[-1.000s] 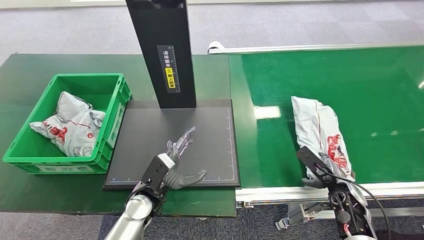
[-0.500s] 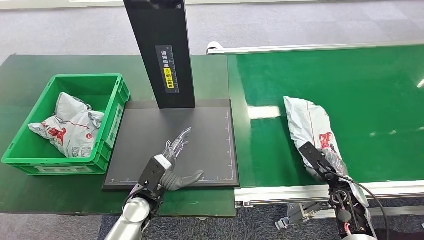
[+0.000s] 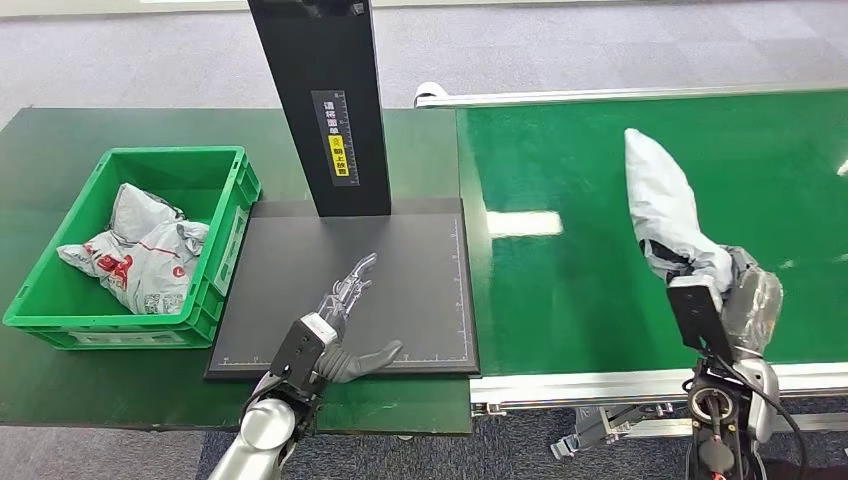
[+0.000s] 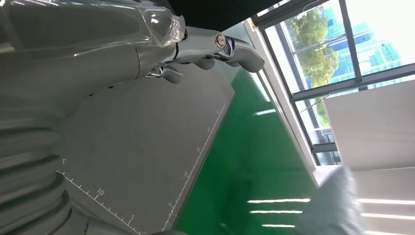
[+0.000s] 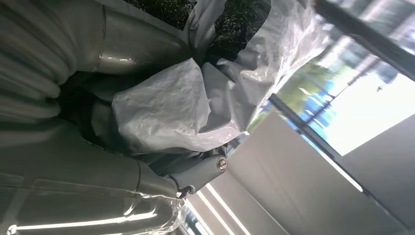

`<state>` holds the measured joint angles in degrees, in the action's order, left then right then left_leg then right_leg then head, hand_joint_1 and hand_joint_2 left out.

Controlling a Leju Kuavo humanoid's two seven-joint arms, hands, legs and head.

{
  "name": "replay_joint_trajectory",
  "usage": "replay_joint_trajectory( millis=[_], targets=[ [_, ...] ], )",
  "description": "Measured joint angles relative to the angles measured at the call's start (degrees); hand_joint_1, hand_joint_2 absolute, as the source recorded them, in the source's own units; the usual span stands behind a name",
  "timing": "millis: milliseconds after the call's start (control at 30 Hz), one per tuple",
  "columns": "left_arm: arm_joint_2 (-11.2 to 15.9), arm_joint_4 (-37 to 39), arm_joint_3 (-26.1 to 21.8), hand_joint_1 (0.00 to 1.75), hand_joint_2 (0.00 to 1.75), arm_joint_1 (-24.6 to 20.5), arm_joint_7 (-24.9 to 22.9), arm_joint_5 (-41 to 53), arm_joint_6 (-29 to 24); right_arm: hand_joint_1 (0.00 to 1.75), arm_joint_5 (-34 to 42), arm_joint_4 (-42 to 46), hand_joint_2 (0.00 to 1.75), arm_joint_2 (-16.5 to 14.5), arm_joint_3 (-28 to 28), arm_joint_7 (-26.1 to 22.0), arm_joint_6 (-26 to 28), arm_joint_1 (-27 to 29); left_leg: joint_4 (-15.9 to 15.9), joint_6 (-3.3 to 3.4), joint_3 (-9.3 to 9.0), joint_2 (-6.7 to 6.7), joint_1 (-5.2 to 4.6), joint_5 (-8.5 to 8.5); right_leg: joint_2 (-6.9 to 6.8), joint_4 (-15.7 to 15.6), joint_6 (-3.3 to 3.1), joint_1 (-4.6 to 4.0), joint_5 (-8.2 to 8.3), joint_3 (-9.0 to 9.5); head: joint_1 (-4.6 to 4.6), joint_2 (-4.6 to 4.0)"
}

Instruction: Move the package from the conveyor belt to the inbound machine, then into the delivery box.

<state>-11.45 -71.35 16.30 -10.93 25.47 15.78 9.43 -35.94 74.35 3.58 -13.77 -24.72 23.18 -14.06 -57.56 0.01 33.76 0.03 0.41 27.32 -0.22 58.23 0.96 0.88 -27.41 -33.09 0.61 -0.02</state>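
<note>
My right hand (image 3: pixel 738 293) grips the grey plastic package (image 3: pixel 665 205) and holds it up off the green conveyor belt (image 3: pixel 560 280), its free end pointing away from me. In the right wrist view the crumpled package (image 5: pixel 181 110) is bunched between thumb and fingers. My left hand (image 3: pixel 345 325) hovers open and flat over the black plate of the inbound machine (image 3: pixel 420 260), fingers spread; the left wrist view shows its fingers (image 4: pixel 195 46) over the plate. The green delivery box (image 3: pixel 225 225) stands left of the plate.
The machine's black upright column (image 3: pixel 325 100) rises at the plate's back edge. Grey packages with red print (image 3: pixel 140 255) lie in the delivery box. The conveyor's metal rail (image 3: pixel 640 385) runs along its near edge. A dark green table (image 3: pixel 70 385) carries the box and machine.
My right hand has closed on the package and lifted it off the belt, so it now stands up from the hand. The left hand has barely moved.
</note>
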Motion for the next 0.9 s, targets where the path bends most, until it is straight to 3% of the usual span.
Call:
replay_joint_trajectory(
  millis=[233,367,433,533,633,767,900],
  targets=[
    [0.0,0.01,-0.09,0.0,1.75,-0.01,0.45,-0.19,-0.05,1.75,7.73,4.92,1.75,-1.49,-1.99,-3.09,-1.98,1.71,0.0,0.0,-0.01,0.01,0.0,0.0,0.01,0.0,0.0,0.0,0.0,0.0,0.0,0.0],
    [-0.01,0.02,-0.16,0.0,1.75,-0.04,2.06,-0.94,-1.75,1.75,21.59,6.65,1.75,-2.61,-3.63,-6.76,-8.2,2.14,0.0,0.0,-0.01,0.0,0.0,0.0,0.01,0.0,0.0,0.0,0.0,-0.01,0.01,0.01],
    [-0.07,-0.16,-0.26,0.0,1.75,-0.04,3.65,-1.91,-3.99,1.75,24.9,8.08,1.75,-3.22,-4.15,-8.69,-11.3,2.72,0.0,0.0,0.0,0.01,0.0,0.0,0.01,0.01,0.0,0.0,0.0,-0.01,0.01,-0.01],
    [-0.29,-1.32,-0.67,0.0,1.75,0.0,6.01,-4.7,-7.88,1.75,20.33,10.76,1.75,-3.78,-2.95,-10.61,-14.54,4.06,0.02,0.0,0.03,0.04,0.01,0.01,0.01,0.01,0.0,-0.01,0.0,-0.01,0.01,0.0],
    [-0.45,-2.82,-1.29,0.0,1.75,0.01,7.03,-7.87,-10.08,1.75,11.52,12.58,1.75,-4.39,1.35,-10.71,-13.88,5.04,0.03,-0.01,0.02,0.04,0.03,0.01,0.02,0.01,-0.01,-0.03,0.0,-0.01,0.01,0.0],
    [-0.56,-3.76,-1.56,0.0,1.75,-0.02,7.12,-9.51,-11.42,1.75,-4.45,12.86,1.75,-5.04,11.83,-8.34,-8.53,5.44,0.04,-0.02,0.0,0.04,0.07,-0.01,0.03,0.02,-0.01,-0.07,0.0,0.0,0.01,0.0],
    [-0.89,-4.49,-1.68,0.0,1.75,-0.01,7.88,-10.66,-13.94,1.75,-9.64,11.35,1.75,-5.51,21.46,-4.7,-6.0,5.42,0.03,-0.02,0.01,0.04,0.07,-0.01,0.02,0.02,-0.02,-0.07,-0.01,0.0,0.0,-0.01]
  ],
)
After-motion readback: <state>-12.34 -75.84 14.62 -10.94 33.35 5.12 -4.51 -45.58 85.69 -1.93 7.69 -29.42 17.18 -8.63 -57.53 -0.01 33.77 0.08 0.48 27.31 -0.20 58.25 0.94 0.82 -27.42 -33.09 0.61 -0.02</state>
